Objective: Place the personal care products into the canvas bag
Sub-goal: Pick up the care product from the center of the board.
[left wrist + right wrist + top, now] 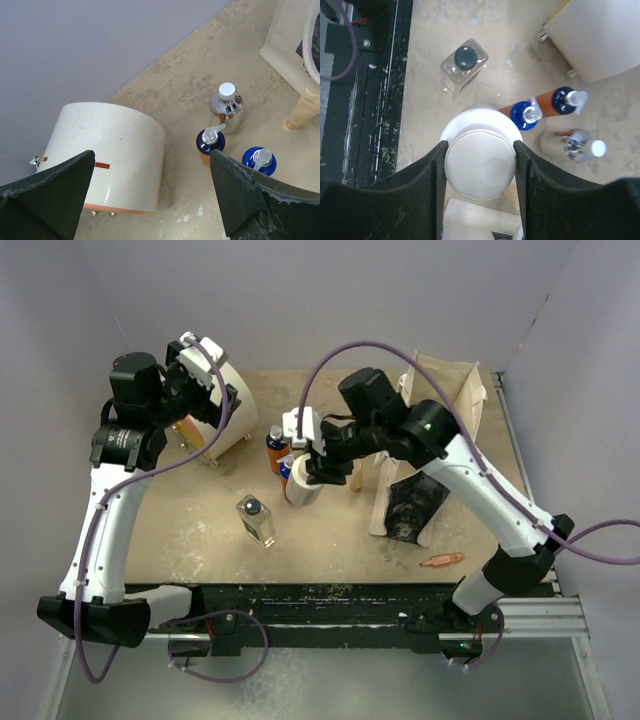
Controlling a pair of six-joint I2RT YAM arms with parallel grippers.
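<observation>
My right gripper [480, 146] is shut on the cap of the cream-white bottle [480, 165], gripped from above [318, 472] at mid-table. Just beyond it stand two orange bottles with blue caps [525, 112] [565, 97] and a silver bottle with a white cap [577, 147]. A clear squarish bottle with a black cap [256, 520] stands alone nearer the front. The canvas bag [450, 390] stands at the back right, its dark printed panel facing the front. My left gripper [151, 160] hangs open over the drum, holding nothing.
A large cream drum [225, 415] with an orange face lies at the back left. A tan tube-like cone [304, 107] stands beside the bag. A small orange stick [440, 560] lies near the front right edge.
</observation>
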